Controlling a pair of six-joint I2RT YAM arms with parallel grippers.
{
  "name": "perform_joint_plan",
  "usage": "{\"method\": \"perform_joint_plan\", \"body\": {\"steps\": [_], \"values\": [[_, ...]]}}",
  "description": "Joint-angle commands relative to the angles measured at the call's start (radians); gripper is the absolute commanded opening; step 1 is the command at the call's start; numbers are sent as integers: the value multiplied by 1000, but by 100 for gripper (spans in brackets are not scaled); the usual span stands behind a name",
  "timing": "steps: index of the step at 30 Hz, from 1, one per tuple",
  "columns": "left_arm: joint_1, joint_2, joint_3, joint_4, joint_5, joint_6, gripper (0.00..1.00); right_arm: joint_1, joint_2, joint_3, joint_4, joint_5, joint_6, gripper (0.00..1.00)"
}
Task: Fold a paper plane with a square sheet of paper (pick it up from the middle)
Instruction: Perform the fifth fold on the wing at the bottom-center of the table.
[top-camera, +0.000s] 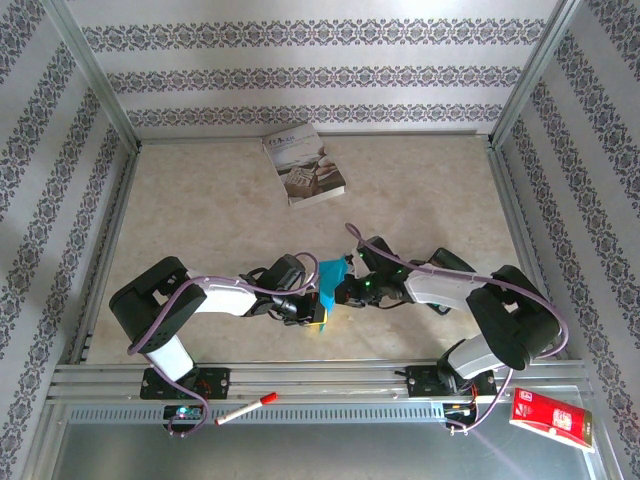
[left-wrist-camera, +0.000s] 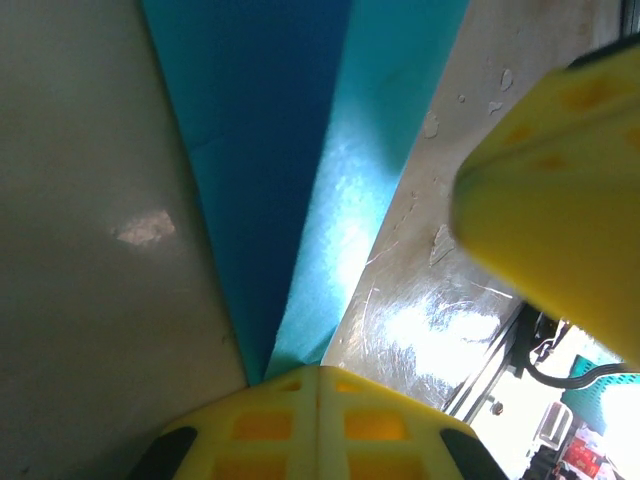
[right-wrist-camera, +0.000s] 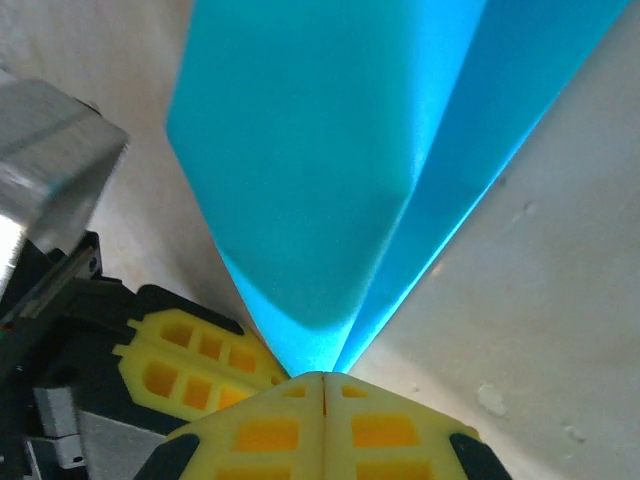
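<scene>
Holding paper plane (top-camera: 333, 279): pinched from both sides at 6 o'clock of the table (top-camera: 200, 200), between the arms. Likely to hold it taut so the centre crease sets.
left gripper (left-wrist-camera: 320, 372): jaws pressed together on the teal paper's end, folds fanning out toward 12 o'clock.
right gripper (right-wrist-camera: 323, 376): likewise clamped tight, right at the crease, paper running up to 12.
book (top-camera: 303, 165): 12 o'clock, well apart, not involved.
</scene>
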Motion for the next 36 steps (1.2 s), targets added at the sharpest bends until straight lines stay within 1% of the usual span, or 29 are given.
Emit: {"method": "perform_joint_plan", "body": {"steps": [1, 7, 21, 29, 36], "values": [[11, 48, -45, -192, -48, 33, 0, 33, 6, -15, 92, 23, 71, 4], [11, 44, -43, -195, -49, 36, 0, 63, 31, -26, 136, 29, 101, 4], [11, 48, -41, -197, -45, 39, 0, 72, 111, -17, 174, 25, 110, 3], [12, 70, -52, -212, -37, 57, 0, 28, 160, 1, 160, 21, 71, 3], [11, 74, -62, -235, -34, 74, 0, -34, 190, 20, 141, -7, 36, 2]]}}
